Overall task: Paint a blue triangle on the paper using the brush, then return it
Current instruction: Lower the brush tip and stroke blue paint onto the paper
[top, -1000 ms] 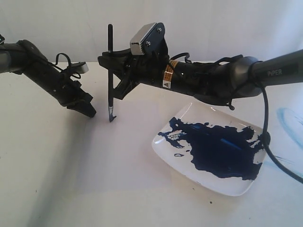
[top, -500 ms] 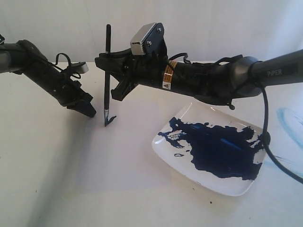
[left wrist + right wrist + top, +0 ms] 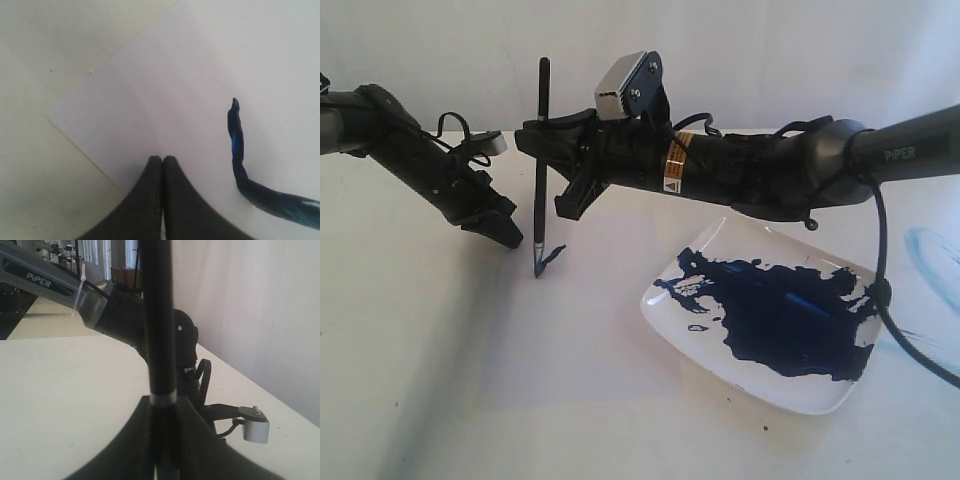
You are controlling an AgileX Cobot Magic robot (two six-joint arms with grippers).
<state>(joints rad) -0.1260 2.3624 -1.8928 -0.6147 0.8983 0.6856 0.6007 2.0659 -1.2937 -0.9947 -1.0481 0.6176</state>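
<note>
Left tool (image 3: 514, 239) beside brush (image 3: 539, 195) (plate (image 3: 760, 390) apart)

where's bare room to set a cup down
Free: the pale rectangular paper sheet in front of the long black brush and left of the white square paint-smeared plate. Crowded: around the brush tip, beside the black left arm.

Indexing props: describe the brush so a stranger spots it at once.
Find the white plate smeared with blue paint; the right arm stretches past it. The right claw grips the brush: a thin black stick standing nearly upright, tip down on the paper, the only slender upright thing there.
</note>
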